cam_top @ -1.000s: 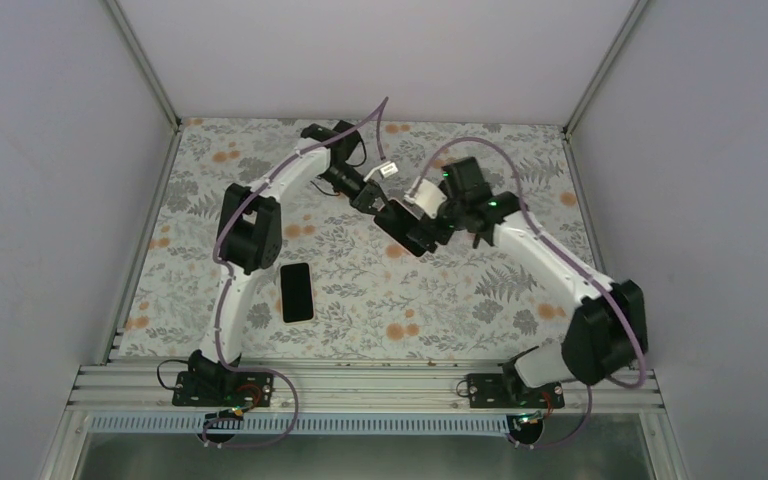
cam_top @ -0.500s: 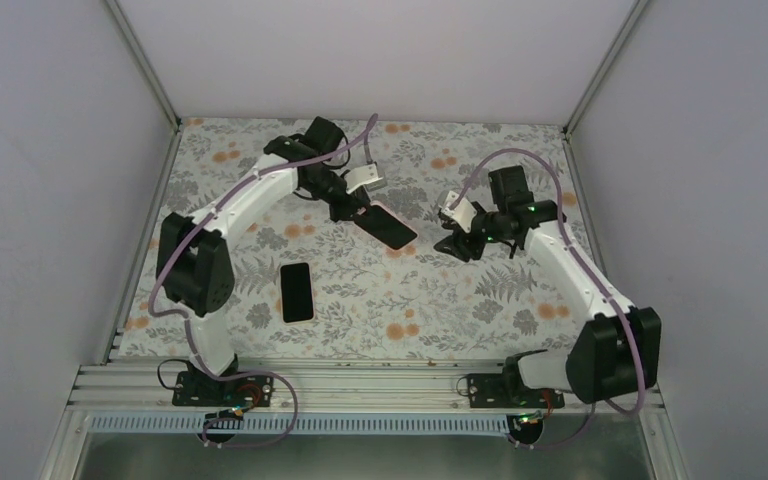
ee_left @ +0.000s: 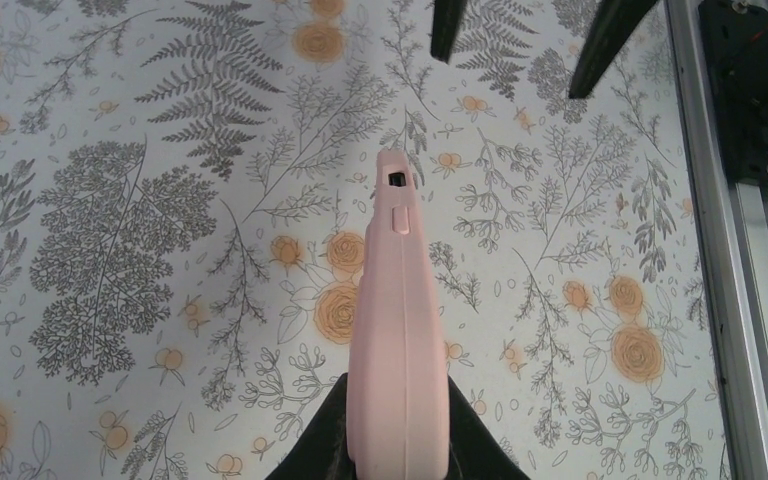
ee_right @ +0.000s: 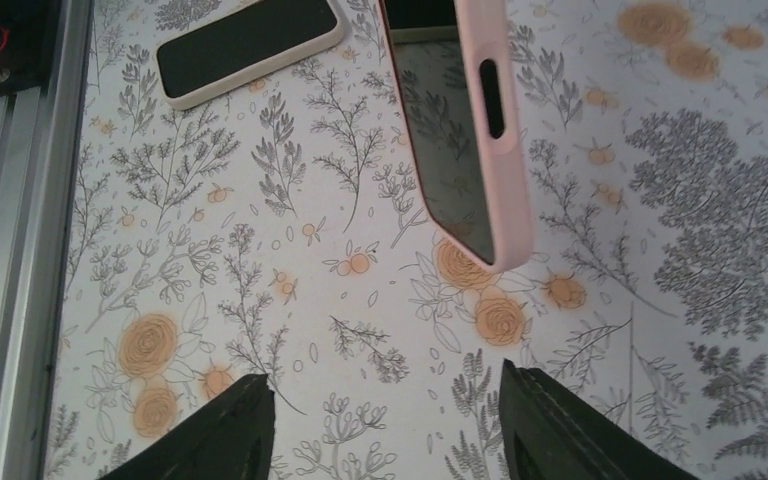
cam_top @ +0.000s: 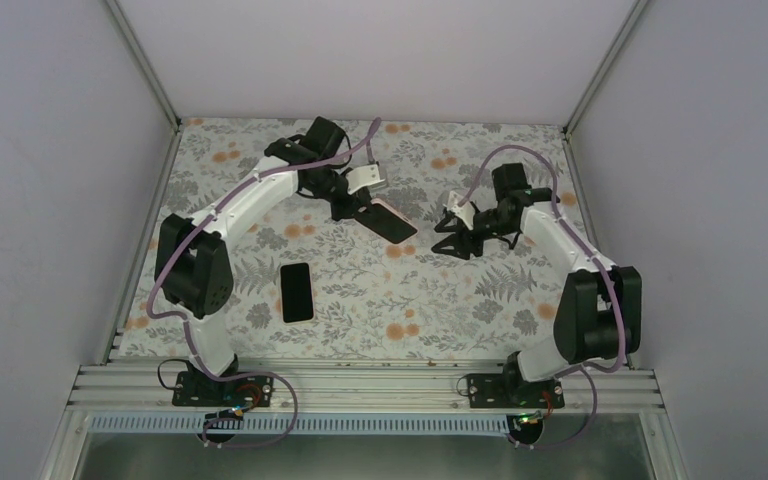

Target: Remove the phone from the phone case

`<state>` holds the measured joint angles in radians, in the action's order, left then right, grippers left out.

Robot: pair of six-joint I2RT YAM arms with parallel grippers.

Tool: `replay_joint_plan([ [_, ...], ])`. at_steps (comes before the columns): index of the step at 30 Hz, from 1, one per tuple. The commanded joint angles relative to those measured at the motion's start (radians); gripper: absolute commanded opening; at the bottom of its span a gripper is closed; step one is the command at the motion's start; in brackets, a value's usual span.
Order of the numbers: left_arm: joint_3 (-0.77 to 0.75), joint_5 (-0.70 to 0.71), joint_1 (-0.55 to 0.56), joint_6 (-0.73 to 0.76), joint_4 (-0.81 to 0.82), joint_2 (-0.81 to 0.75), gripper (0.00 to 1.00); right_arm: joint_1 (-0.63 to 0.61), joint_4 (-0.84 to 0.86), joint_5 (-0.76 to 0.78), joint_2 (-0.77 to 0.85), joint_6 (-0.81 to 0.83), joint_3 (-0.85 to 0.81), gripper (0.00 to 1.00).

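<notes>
Releasing: right gripper point(ee_right: 382, 380) has let go, jaws spread, well apart from the phone case point(ee_left: 397, 330)
Holding: left gripper point(cam_top: 354, 209) alone clamps the phone case above the table point(cam_top: 380, 300)
Contents: phone point(ee_right: 450, 150) seemingly still inside, so we must regrip

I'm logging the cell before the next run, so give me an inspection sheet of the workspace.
Surface: floral tabletop, no spills seen.
Job's things: pink phone case held by one end, with a dark glossy face inside it; cannot tell whether a phone is in it. A dark phone lies flat on the tabletop by the left arm.
Clutter: nothing seen.
Grippers: left gripper shut on the pink phone case; right gripper open, empty, apart from the case.
Cables: purple cables loop along both arms, none seen caught on anything.
Surroundings: plain white walls; aluminium rail at the near edge.
</notes>
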<state>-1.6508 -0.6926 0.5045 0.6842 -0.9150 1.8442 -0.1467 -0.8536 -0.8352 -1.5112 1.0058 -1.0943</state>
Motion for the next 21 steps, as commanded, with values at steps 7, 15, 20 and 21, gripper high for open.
replay_joint_plan([
  [7,0.03,-0.12,0.018,0.155,-0.011,-0.054,0.1,0.027,0.09,-0.125,-0.008,0.253,0.053,0.62],
  [15,0.095,-0.213,0.022,0.287,0.027,-0.135,0.13,0.019,-0.083,-0.186,-0.113,0.395,-0.062,0.61],
  [20,0.067,-0.239,0.022,0.331,-0.021,-0.111,0.13,0.019,-0.192,-0.214,-0.182,0.459,-0.107,0.59],
  [21,0.063,-0.242,0.022,0.333,-0.026,-0.105,0.13,0.019,-0.198,-0.219,-0.182,0.467,-0.106,0.59],
])
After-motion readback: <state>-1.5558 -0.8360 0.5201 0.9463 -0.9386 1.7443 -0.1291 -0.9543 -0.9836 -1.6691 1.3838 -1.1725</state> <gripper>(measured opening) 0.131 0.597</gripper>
